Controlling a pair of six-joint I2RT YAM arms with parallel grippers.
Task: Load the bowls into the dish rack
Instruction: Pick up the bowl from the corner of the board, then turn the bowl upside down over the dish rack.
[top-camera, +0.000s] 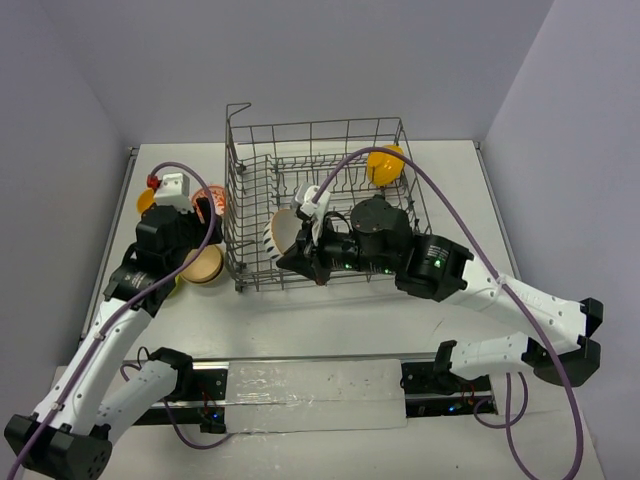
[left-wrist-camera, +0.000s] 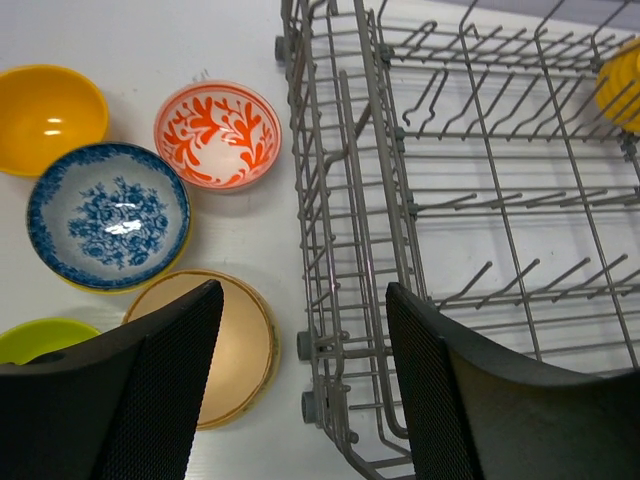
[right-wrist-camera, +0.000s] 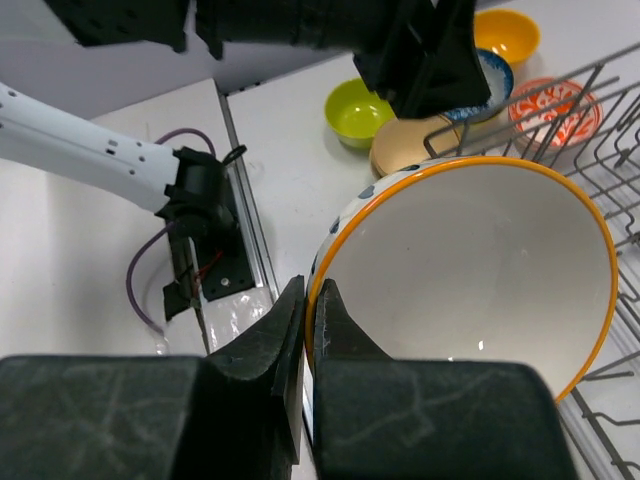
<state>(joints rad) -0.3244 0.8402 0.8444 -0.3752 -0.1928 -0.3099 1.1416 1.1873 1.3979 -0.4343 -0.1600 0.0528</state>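
Observation:
The grey wire dish rack (top-camera: 320, 128) stands at the back middle of the table. An orange-yellow bowl (top-camera: 385, 163) sits in its far right corner. My right gripper (right-wrist-camera: 308, 310) is shut on the rim of the white striped bowl (right-wrist-camera: 470, 270), which has an orange edge. It holds this bowl on edge over the rack's front left corner (top-camera: 280, 232). My left gripper (left-wrist-camera: 303, 300) hangs open and empty over the rack's left wall (left-wrist-camera: 372, 90). Left of the rack lie the tan bowl (left-wrist-camera: 235, 345), lime green bowl (left-wrist-camera: 40, 335), blue-patterned bowl (left-wrist-camera: 108, 215), red-and-white bowl (left-wrist-camera: 217, 135) and another orange-yellow bowl (left-wrist-camera: 45, 115).
A metal rail (top-camera: 310, 385) with both arm bases runs along the near table edge. Grey walls close in the table on the left, back and right. The loose bowls crowd the strip between the rack and the left table edge.

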